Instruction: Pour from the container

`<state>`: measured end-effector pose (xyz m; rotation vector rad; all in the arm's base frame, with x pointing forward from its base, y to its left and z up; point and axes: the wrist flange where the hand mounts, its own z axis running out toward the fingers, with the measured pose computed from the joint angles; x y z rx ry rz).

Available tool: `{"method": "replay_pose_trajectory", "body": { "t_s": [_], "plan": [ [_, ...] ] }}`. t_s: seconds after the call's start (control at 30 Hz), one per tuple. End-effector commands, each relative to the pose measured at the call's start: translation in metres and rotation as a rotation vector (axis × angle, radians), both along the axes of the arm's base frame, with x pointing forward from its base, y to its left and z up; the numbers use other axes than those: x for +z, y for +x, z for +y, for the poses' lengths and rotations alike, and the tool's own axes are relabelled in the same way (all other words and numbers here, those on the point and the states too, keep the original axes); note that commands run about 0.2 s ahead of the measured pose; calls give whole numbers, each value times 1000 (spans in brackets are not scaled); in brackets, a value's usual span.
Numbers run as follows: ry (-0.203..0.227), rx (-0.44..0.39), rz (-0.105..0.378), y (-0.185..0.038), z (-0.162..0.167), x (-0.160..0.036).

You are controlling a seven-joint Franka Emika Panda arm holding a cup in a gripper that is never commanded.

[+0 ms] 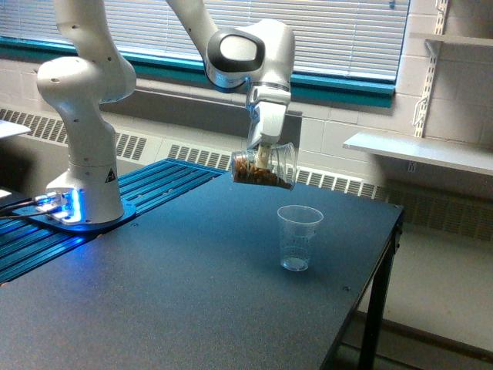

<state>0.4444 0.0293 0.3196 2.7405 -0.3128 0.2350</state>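
Note:
In the exterior view my gripper (263,156) is shut on the container (265,166), a clear cylindrical jar holding brown granular material. The jar is tipped almost onto its side, its wide mouth facing the exterior view's right and slightly down. It hangs in the air above the dark table (154,293). A small clear tapered plastic cup (299,237) stands upright on the table, below and a little to the right of the jar's mouth. It looks empty. No material shows falling from the jar.
The arm's white base (83,181) stands on a blue-lit slatted platform (46,239) at the exterior view's left. The table's right edge (389,239) drops off close to the cup. A white shelf (420,150) is mounted on the wall behind.

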Motion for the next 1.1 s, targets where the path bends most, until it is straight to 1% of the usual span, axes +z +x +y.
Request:
{"method": "replay_pose_trajectory", "body": {
  "t_s": [0.03, 0.27, 0.47, 1.1],
  "plan": [
    [-20, -5, -4, 6, 7, 3],
    [-40, -15, 5, 8, 10, 2],
    [-58, -15, 24, 11, 13, 2],
    [-111, 1, 71, 16, 19, 1]
  ]
}}
